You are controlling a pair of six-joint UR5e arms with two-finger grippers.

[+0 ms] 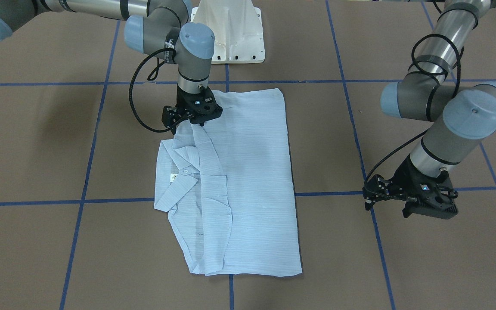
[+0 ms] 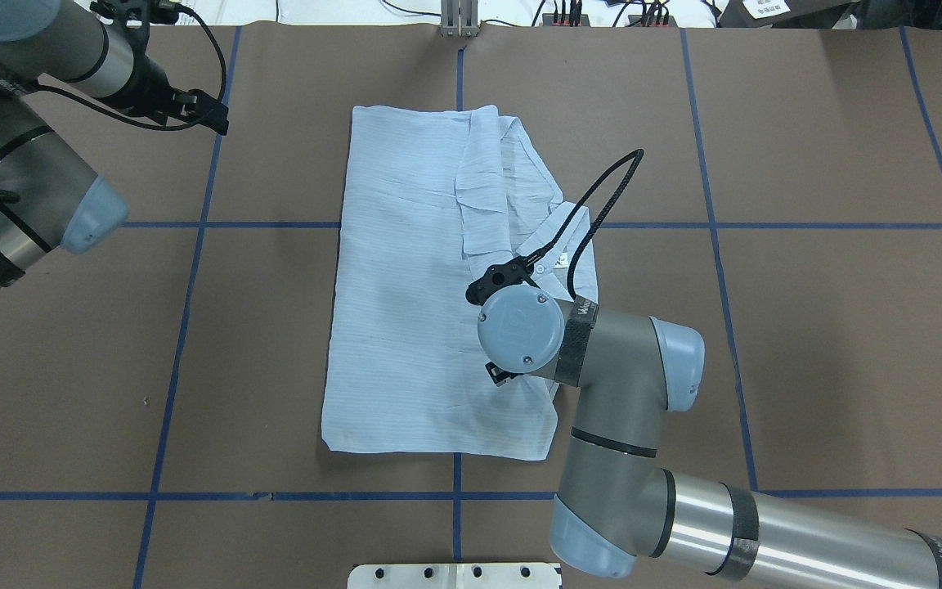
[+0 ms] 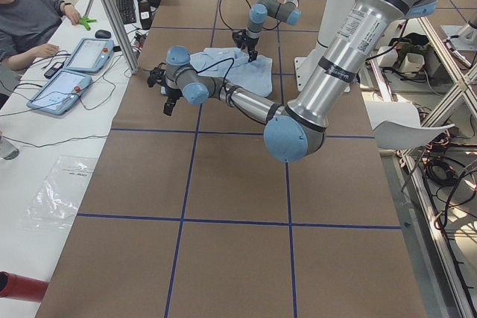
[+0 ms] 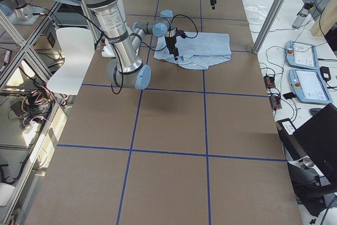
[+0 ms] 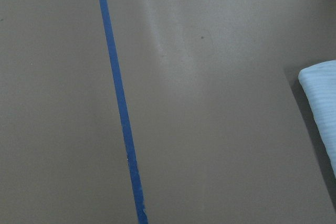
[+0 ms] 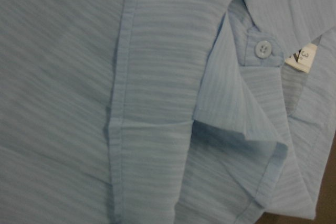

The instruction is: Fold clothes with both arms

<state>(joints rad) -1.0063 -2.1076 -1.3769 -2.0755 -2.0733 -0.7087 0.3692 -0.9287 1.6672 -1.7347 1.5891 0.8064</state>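
Note:
The light-blue shirt (image 1: 248, 181) lies flat mid-table, folded into a long rectangle, collar (image 1: 179, 181) up; it also shows in the overhead view (image 2: 405, 311). My right gripper (image 1: 198, 122) points down onto the shirt's edge beside the collar, and its own wrist hides it from overhead. The right wrist view shows the button (image 6: 262, 49), neck label (image 6: 300, 59) and placket close up, with no fingers. My left gripper (image 1: 424, 212) hangs over bare table well off the shirt, nothing in it (image 2: 216, 123). The jaws of both are seen broadside, so I cannot tell open or shut.
The white pedestal base (image 1: 230, 30) stands behind the shirt. Blue tape lines (image 5: 123, 124) grid the brown table cover. In the left side view, seated operators (image 3: 30, 20) and control tablets (image 3: 74, 72) are on a bench past the left table edge.

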